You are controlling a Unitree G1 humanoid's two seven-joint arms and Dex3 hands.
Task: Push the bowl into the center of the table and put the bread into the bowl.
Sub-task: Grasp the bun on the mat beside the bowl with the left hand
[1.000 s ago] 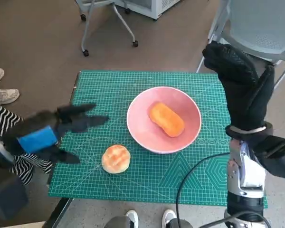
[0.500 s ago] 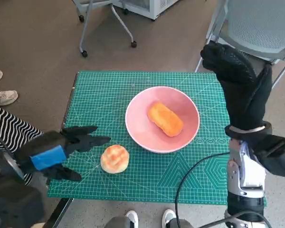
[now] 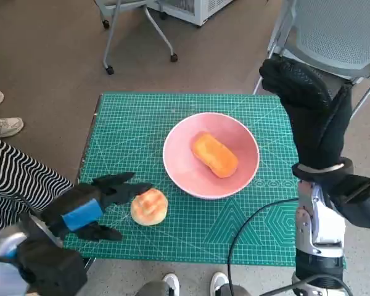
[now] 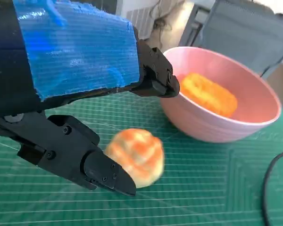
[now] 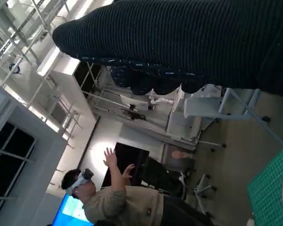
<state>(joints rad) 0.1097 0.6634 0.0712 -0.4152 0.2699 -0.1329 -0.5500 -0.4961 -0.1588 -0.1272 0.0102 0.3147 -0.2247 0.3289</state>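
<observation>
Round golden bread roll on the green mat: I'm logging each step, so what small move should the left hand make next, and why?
Probably ease the left hand forward and close its fingers round the round golden bread roll. The hand is open, its fingers just short of the roll and not yet gripping it, and the pink bowl beside it already holds an oblong orange bread.

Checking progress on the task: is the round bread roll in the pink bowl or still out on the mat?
Out. The round bread roll lies on the green mat beside the pink bowl, by the left hand.
</observation>
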